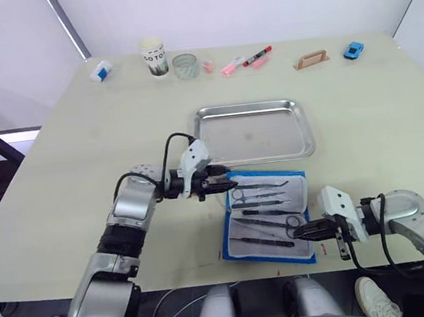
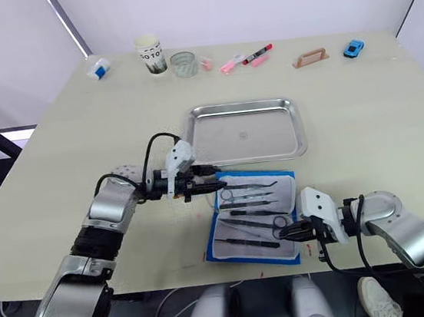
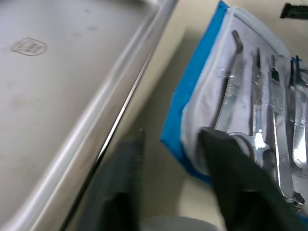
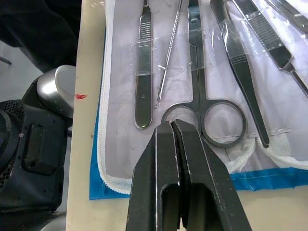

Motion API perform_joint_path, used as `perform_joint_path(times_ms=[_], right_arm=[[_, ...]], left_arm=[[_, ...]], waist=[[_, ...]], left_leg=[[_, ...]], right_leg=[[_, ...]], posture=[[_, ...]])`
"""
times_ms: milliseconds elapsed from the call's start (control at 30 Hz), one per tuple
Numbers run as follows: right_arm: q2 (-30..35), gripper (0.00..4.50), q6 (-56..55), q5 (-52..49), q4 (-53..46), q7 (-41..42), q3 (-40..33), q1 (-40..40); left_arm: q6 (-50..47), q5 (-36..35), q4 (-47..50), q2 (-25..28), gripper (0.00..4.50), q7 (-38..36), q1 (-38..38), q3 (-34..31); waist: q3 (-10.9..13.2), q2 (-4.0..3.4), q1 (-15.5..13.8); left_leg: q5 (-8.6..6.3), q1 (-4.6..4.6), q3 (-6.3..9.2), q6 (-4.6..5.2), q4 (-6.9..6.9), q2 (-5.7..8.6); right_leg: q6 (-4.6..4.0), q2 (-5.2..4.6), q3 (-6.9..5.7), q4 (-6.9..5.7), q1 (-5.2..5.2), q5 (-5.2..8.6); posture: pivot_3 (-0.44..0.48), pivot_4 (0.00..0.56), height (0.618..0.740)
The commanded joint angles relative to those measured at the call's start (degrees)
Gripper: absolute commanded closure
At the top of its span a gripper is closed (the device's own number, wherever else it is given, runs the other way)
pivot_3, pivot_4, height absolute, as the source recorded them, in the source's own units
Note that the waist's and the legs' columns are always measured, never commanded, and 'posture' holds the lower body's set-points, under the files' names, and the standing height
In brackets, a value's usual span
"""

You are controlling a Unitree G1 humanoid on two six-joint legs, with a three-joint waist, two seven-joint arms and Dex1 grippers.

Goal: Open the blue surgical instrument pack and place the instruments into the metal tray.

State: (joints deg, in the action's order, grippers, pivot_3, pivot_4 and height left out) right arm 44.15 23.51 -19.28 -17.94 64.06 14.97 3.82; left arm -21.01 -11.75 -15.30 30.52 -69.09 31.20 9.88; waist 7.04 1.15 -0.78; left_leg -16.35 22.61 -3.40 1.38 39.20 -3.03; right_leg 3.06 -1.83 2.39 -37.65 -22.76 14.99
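- Scissors [image 4: 202,103] lie just ahead of the right pincer [image 4: 178,126], whose two black fingers are pressed together with nothing between them, their tips at one finger ring; if it pushes on closed like this, it would likely shove the tool along the lining rather than take it.
- Clear loops cross the instruments [image 1: 261,213], so a straight lift could drag the whole blue surgical instrument pack [image 1: 266,214] up with the tool.
- The pack lies open on the tabletop [image 1: 79,144] between the two pincers, its near edge close to the tabletop's front edge; a hard tug toward the robot might slide it off.
- The left pincer [image 3: 175,147] stands partly open at the pack's far corner, one finger over the lining and the other on the bare tabletop beside it; closing there may catch fabric and steel together.
- The metal tray [image 1: 303,147], bare, lies just beyond the left pincer, with its raised rim near the pack; a low carry could knock a tool against that rim.
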Motion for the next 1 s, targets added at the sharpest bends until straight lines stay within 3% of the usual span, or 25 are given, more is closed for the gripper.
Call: perform_joint_path(times_ms=[33, 333, 500, 600, 633, 833, 967, 1000], right_arm=[[0.1, 4.50, 0.5, 1.0, 1.0, -0.4, 0.3, -0.2], [0.0, 4.50, 1.2, -0.2, 0.5, 0.7, -0.2, 0.9], [0.0, 4.50, 1.3, -0.9, 0.2, 1.3, -0.7, 1.3], [-0.2, 4.50, 0.7, -1.1, 0.2, 1.4, -1.0, 1.6], [-0.3, 4.50, 0.8, -1.4, 0.1, 1.4, -1.2, 1.7], [-0.6, 4.50, 0.6, -3.4, -0.2, 2.3, -2.4, 2.2], [-2.2, 3.46, -0.6, -5.8, -1.5, 2.2, -4.5, 3.1], [-2.8, 2.83, -1.4, -6.0, -1.8, 1.7, -5.1, 3.1]], left_arm=[[-0.7, -3.4, 2.9, 2.4, 1.31, -2.4, -2.6, -2.8], [-0.8, -18.1, 10.6, 8.4, 1.31, -11.3, -11.1, -14.6], [-3.4, -23.4, 15.1, 11.5, 1.31, -13.8, -15.6, -17.9], [-4.7, -25.6, 17.7, 13.3, 0.56, -14.4, -17.7, -19.5], [-4.6, -26.1, 18.5, 13.9, 0.05, -14.7, -18.5, -20.1], [-0.4, -25.8, 19.9, 17.1, 0.05, -19.2, -21.7, -20.8], [2.1, -24.4, 19.2, 17.9, 0.00, -20.6, -21.7, -19.8], [2.5, -24.2, 19.0, 17.9, 0.00, -20.7, -21.6, -19.6]], waist=[[0.0, 0.01, 0.0], [0.1, 0.09, 0.0], [0.1, 0.09, 0.0], [0.2, 0.11, 0.0], [0.2, 0.11, 0.0], [0.3, 0.05, 0.0], [0.3, 0.09, 0.0], [0.3, 0.09, 0.0]], left_leg=[[0.00, 0.00, 0.00, 0.00, 0.00, -0.01], [0.00, 0.03, 0.01, 0.00, -0.01, -0.06], [-0.01, 0.06, 0.18, 0.01, -0.02, -0.07], [-0.01, 0.06, 0.27, 0.01, -0.01, -0.07], [-0.01, 0.07, 0.28, 0.01, -0.02, -0.07], [-0.01, 0.07, 0.30, 0.01, -0.04, -0.07], [-0.01, 0.08, 0.30, 0.01, -0.04, -0.07], [-0.01, 0.08, 0.30, 0.01, -0.04, -0.07]], right_leg=[[0.00, 0.00, 0.00, 0.00, -0.01, 0.00], [-0.03, -0.01, -0.04, 0.01, -0.03, 0.02], [-0.04, -0.03, -0.04, 0.03, -0.07, 0.03], [-0.04, -0.03, -0.06, 0.03, -0.07, 0.03], [-0.04, -0.03, -0.06, 0.03, -0.07, 0.03], [-0.10, -0.02, -0.07, 0.02, -0.10, 0.06], [-0.19, -0.03, -0.09, 0.03, -0.09, 0.12], [-0.18, -0.03, -0.09, 0.02, -0.09, 0.11]], posture=[[0.000, 0.150, 0.740], [0.000, 0.150, 0.740], [0.000, 0.150, 0.740], [0.000, 0.150, 0.740], [0.000, 0.150, 0.740], [0.000, 0.150, 0.740], [0.000, 0.150, 0.740], [0.000, 0.150, 0.740]])
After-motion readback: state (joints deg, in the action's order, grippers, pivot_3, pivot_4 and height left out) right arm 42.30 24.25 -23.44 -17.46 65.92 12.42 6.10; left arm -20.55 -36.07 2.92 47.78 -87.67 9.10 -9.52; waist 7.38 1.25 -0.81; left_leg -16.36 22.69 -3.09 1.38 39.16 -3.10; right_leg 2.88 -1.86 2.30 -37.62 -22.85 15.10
